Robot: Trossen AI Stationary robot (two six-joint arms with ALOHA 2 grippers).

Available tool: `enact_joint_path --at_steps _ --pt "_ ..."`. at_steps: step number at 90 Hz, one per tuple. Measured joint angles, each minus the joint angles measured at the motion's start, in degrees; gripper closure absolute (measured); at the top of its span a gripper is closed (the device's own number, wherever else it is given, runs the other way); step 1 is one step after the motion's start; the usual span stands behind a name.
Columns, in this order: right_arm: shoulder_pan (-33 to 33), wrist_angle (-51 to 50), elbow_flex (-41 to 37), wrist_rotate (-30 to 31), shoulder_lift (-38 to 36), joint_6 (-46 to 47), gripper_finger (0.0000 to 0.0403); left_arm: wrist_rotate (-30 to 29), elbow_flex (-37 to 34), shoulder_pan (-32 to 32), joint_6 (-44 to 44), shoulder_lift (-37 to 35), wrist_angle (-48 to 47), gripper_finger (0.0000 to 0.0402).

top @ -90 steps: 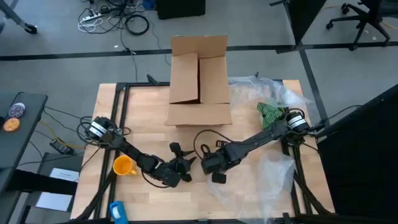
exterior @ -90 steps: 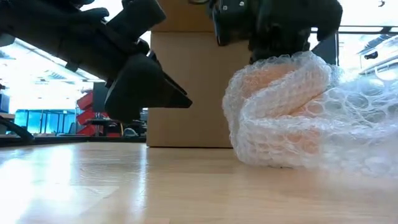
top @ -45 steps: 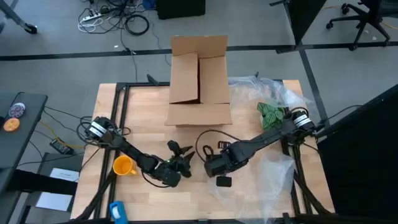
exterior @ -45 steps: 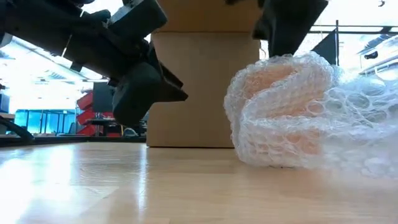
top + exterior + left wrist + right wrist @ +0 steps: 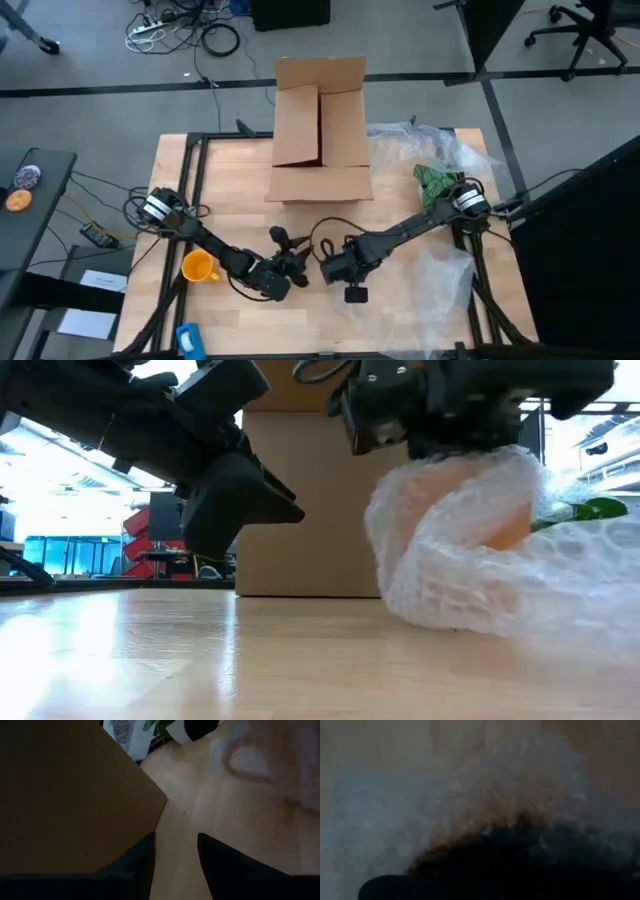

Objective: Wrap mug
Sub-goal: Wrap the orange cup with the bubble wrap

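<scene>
Standing on the table (image 5: 230,180) close to its left edge, a second mug (image 5: 198,266) shows in the high view as a small, glossy yellow-orange cup. This one is bare, with no wrap on it. It sits just beside the left arm's dark links, towards the near-left corner, with little wood between it and the table frame on that side.

The left gripper (image 5: 290,262) hangs above the near middle of the table, well apart from that cup. Its fingers (image 5: 145,860) are spread, with nothing between them and only bare wood below. The cardboard box (image 5: 320,130) stands at the far middle edge with its flaps up, and one of its corners lies close ahead of those fingers.

The right gripper (image 5: 345,272) is just beside the left one and bears down on top of a bundle of bubble wrap (image 5: 450,560). Whether it grips the wrap cannot be told. The mug to be wrapped shows orange through the bubbles.

More clear plastic spreads over the right near part of the table. A green leafy item (image 5: 435,180) lies by the right arm. Open wood lies between the box and the two grippers, and along the near edge in front of them.
</scene>
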Motion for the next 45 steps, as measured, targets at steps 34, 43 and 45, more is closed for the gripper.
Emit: enact_joint_path --at_steps 34,43,45 --pt "1.22 -6.96 3.45 -1.68 -8.04 -0.62 0.0403 0.29 0.0 -0.02 -0.6 -0.03 -0.16 0.0271" --pt "2.28 -6.35 3.5 -2.1 -8.53 -0.16 0.0403 0.28 0.0 0.13 -0.64 -0.03 -0.21 0.0271" --pt "2.44 -6.06 3.36 -2.09 -8.34 -0.01 0.0403 0.28 0.0 0.14 -0.65 -0.03 -0.23 0.0271"
